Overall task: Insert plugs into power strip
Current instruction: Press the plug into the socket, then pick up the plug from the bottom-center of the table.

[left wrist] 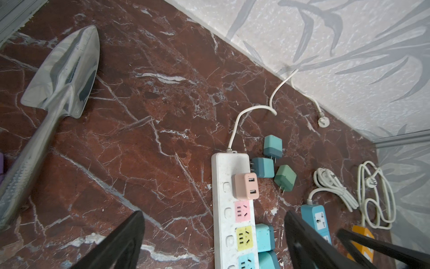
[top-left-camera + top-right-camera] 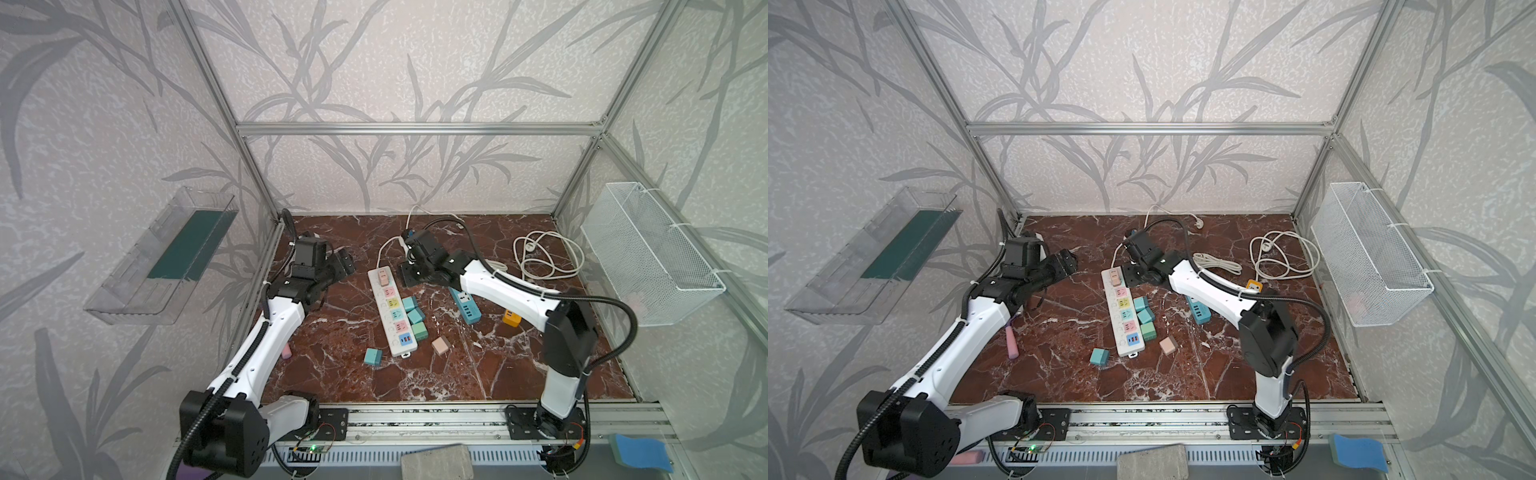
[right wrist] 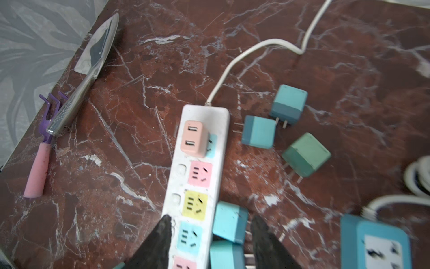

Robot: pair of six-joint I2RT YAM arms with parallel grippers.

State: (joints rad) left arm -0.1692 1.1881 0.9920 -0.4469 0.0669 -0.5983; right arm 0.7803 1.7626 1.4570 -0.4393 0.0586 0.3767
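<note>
The white power strip (image 2: 390,320) lies in the middle of the marble floor, with one pale pink plug (image 1: 246,186) seated in its far-end socket. Loose plugs lie to its right: two teal (image 3: 288,103) (image 3: 258,132), one green (image 3: 306,154), and further teal ones (image 2: 412,309) against its side. Another teal plug (image 2: 372,357) and a pink one (image 2: 440,345) lie near its close end. My right gripper (image 3: 210,223) is open above the strip's blue socket and a teal plug, holding nothing. Left of the strip's far end, my left gripper (image 1: 214,216) is wide open and empty.
A metal trowel (image 1: 60,76) and a pink-handled purple tool (image 3: 38,172) lie by the left wall. A blue power strip (image 2: 464,305), an orange adapter (image 2: 512,318) and coiled white cables (image 2: 548,257) lie on the right. A wire basket (image 2: 648,253) hangs on the right wall.
</note>
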